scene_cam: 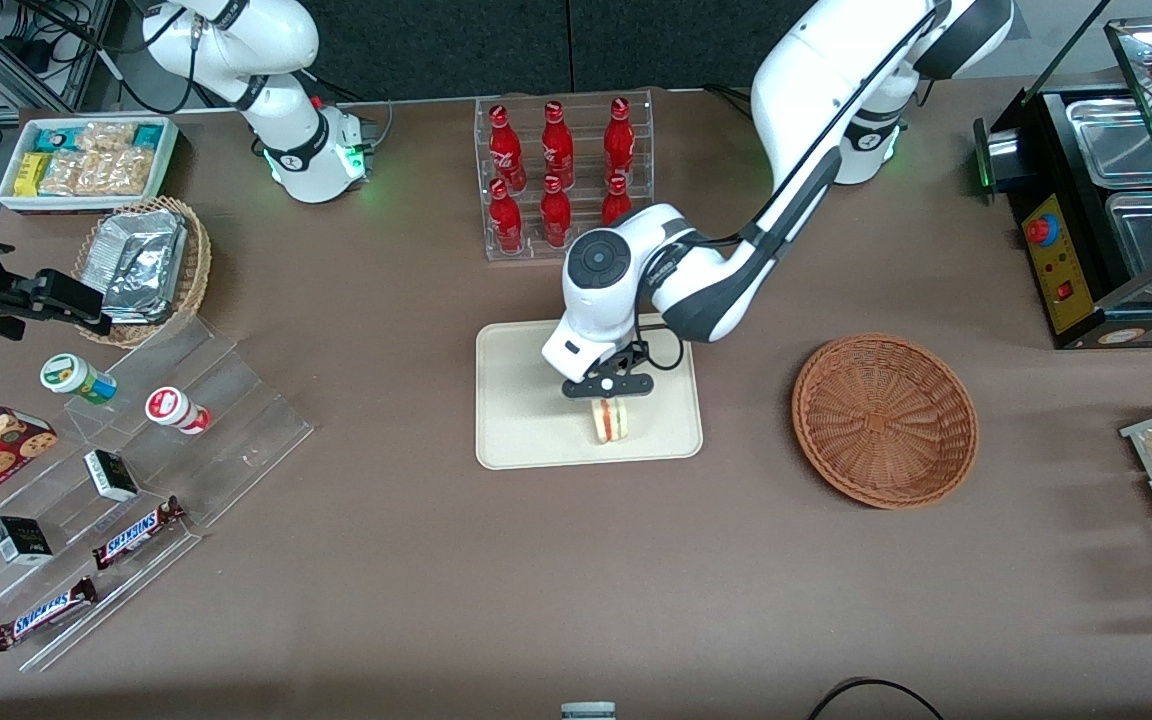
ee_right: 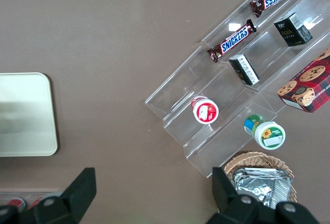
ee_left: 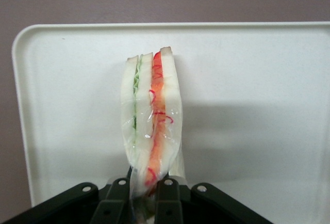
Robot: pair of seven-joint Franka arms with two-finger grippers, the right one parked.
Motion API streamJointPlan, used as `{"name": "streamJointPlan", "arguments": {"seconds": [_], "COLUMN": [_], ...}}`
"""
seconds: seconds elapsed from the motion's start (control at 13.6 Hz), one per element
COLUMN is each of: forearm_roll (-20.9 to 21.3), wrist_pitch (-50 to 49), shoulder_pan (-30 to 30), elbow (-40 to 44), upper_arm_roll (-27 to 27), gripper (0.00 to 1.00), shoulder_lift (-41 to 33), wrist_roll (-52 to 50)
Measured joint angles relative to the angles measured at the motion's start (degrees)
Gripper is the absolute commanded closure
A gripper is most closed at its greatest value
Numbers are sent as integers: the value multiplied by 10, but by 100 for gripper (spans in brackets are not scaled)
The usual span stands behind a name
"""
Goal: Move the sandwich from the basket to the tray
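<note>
The gripper [scene_cam: 608, 394] is pinching the sandwich [scene_cam: 610, 420] tight over the tray [scene_cam: 516, 440]; the basket [scene_cam: 884, 420] is sitting empty, the lowering to the tray and the release are remaining.

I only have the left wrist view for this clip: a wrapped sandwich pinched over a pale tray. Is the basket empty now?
Observer: Yes. The front view shows the basket holding nothing, toward the working arm's end of the table.
Operator: Where over the tray is the gripper?
Observer: The gripper hangs above the tray, shut on the sandwich.
Operator: Anything near the tray?
Observer: A rack of red bottles stands farther from the front camera.
</note>
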Motion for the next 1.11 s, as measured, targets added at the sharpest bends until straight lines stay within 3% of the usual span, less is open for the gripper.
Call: {"name": "streamJointPlan", "arguments": {"seconds": [0.29, 0.37, 0.44, 0.52, 0.88, 1.11], "forearm_roll": [5, 10, 14, 15, 15, 11], "wrist_pitch": [1, 1, 1, 1, -8, -78], "shoulder_pan": [-25, -30, -33, -34, -32, -26], "elbow": [3, 3, 3, 3, 16, 59], "upper_arm_roll": [0, 0, 0, 0, 2, 5], "gripper": [100, 82, 25, 0, 0, 0], "shoulder_lift": [9, 11, 15, 18, 19, -3], "wrist_roll": [0, 0, -1, -1, -1, -10]}}
